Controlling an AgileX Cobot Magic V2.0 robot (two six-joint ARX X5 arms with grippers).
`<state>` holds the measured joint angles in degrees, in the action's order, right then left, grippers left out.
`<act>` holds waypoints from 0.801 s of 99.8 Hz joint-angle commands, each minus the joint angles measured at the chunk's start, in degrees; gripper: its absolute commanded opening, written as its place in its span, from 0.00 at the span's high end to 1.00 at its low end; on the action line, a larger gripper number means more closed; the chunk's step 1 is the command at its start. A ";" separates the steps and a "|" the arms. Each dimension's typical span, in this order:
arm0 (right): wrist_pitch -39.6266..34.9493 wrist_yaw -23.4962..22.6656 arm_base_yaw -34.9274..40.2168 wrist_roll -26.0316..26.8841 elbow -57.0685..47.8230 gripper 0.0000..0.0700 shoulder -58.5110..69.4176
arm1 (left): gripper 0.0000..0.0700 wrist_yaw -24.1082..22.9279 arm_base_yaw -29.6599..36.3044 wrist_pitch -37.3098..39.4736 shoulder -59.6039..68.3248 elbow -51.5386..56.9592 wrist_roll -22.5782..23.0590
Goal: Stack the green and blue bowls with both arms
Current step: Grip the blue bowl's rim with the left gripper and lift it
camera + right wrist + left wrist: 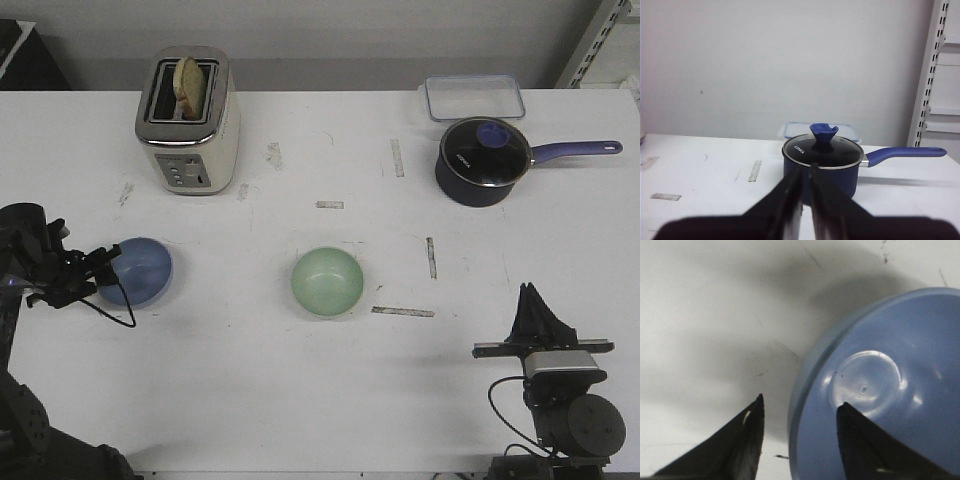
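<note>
The light blue bowl (140, 272) sits upright at the left of the white table. My left gripper (107, 260) is at its left rim. In the left wrist view that gripper (800, 409) is open and straddles the rim of the blue bowl (890, 390): one finger (860, 440) is inside the bowl, the other (747, 440) outside over the table. The pale green bowl (327, 283) stands alone at the table's middle. My right gripper (529, 294) points forward at the front right, shut and holding nothing, well apart from both bowls; its view (806, 169) shows no bowl.
A toaster (187, 120) with a bread slice stands at the back left. A dark navy saucepan (483, 160) with a glass lid and a handle pointing right is at the back right, with a clear container (474, 97) behind it. Tape marks dot the table.
</note>
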<state>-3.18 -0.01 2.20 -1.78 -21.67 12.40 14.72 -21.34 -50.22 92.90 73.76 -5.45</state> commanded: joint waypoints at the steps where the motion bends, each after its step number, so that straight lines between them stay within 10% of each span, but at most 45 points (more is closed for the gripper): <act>1: 0.57 0.02 0.09 -0.61 -0.15 0.98 -0.09 | 0.65 -0.26 -0.26 -0.39 1.73 1.16 0.48; 24: 0.57 0.02 0.09 -0.61 -0.15 0.98 -0.09 | 0.68 -0.26 -0.11 -0.35 3.85 1.16 0.46; 43: 0.57 0.02 0.09 -0.61 -0.15 0.98 -0.09 | 1.00 -0.17 0.24 -0.26 4.76 1.16 0.46; 80: 0.57 0.02 0.09 -0.61 -0.15 0.98 -0.09 | 1.00 1.64 0.44 -0.79 4.94 1.18 0.17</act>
<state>-3.18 -0.01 2.20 -1.78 -21.67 12.40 15.14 -20.75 -50.52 96.47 73.78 -5.45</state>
